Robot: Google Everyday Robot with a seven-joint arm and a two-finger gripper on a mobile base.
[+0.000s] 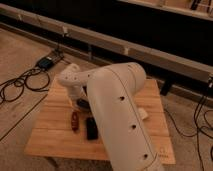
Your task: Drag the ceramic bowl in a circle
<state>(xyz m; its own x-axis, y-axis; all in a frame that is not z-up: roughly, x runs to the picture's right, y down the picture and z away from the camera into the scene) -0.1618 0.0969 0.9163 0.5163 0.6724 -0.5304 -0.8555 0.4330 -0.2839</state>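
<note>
A: One gripper (78, 98), low over the table's (50, 136) far half, under the wrist. Open or closed: cannot tell.

B: Bowl?

A: One bowl (83, 105), dark, right at the gripper, mostly hidden behind the arm (117, 110).

B: Risks?

A: Two, as I judge. The rim may slip free mid-sweep, or the circle may knock the slab (91, 128) or the brown item (75, 121) just in front.

B: Surface, room?

A: One pale wooden table. Grey floor (20, 47) with cables (20, 85) at the left, and a dark wall (150, 27) behind.
</note>
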